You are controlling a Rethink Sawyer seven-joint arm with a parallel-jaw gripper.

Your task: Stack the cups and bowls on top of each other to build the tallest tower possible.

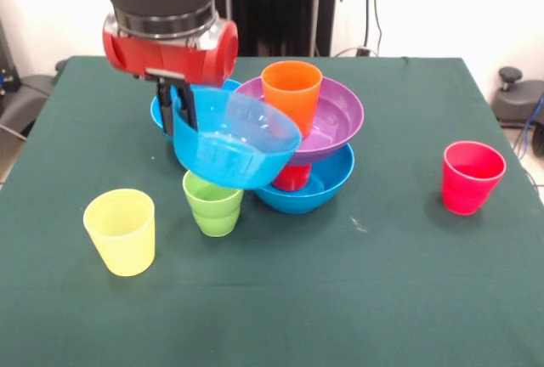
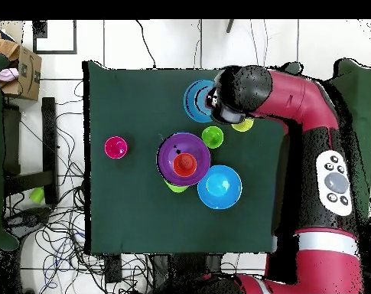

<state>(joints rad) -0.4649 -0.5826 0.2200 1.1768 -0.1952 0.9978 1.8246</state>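
The pincer (image 1: 184, 104) grips a tilted blue bowl (image 1: 234, 150) by its rim, beside the tower (image 1: 310, 142)

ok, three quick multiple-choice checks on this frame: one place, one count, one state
1. Where is the orange cup?
A. in the purple bowl
B. on the cloth
C. on the floor

2. How many cups stand alone on the table?
A. one
B. three
C. five

3. The pincer is:
A. open, empty
B. shut on a cup
C. shut on the small blue bowl

Key:
1 A: it stands upright inside the purple bowl.
2 B: the yellow cup, light green cup and pinkish-red cup.
3 C: it clamps the bowl's rim, and the bowl hangs tilted above the table.
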